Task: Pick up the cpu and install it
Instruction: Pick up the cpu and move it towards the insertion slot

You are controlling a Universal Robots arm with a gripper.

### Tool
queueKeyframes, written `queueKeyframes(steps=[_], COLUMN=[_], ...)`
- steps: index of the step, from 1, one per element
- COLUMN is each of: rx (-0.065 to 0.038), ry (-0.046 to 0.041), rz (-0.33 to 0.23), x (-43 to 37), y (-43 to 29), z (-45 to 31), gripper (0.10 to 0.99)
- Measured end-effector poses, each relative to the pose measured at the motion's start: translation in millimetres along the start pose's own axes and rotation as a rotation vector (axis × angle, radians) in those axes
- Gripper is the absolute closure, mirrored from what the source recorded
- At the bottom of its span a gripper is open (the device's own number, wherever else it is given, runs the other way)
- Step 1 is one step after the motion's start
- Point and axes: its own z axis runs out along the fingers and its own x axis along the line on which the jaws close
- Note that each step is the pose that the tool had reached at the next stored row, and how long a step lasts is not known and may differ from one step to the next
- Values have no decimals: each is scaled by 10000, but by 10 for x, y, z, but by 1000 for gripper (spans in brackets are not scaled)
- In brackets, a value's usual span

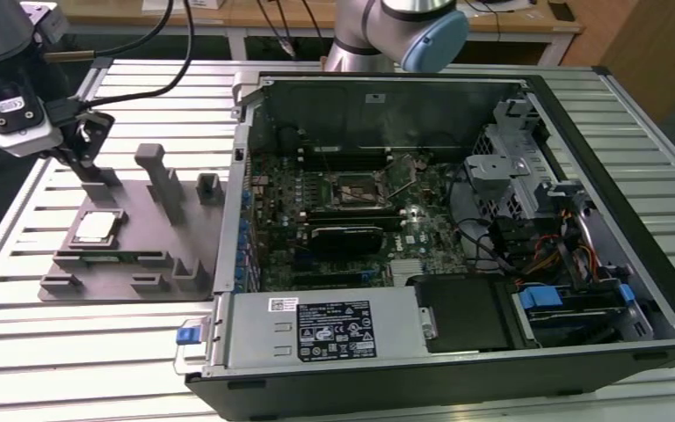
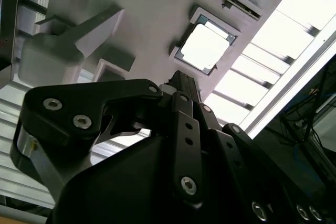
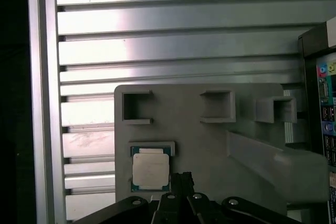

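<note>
One cpu [image 1: 95, 228] lies flat in a recess of the grey fixture [image 1: 144, 220] on the bench [image 1: 32, 352]. In the exterior view the pincer [image 1: 82, 160] hangs at the cpu's twelve o'clock, fingers pressed together and empty. The open computer case [image 1: 385, 114] stands at its three o'clock.

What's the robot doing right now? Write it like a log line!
gripper: over grey holder, jaws shut, empty | chip: in holder pocket, not picked up
</note>
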Motion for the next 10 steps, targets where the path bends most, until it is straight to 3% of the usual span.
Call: queueKeyframes(steps=[10], rx=[1], ry=[1], rz=[1], x=[95], y=[-11], z=[98], gripper=[980])
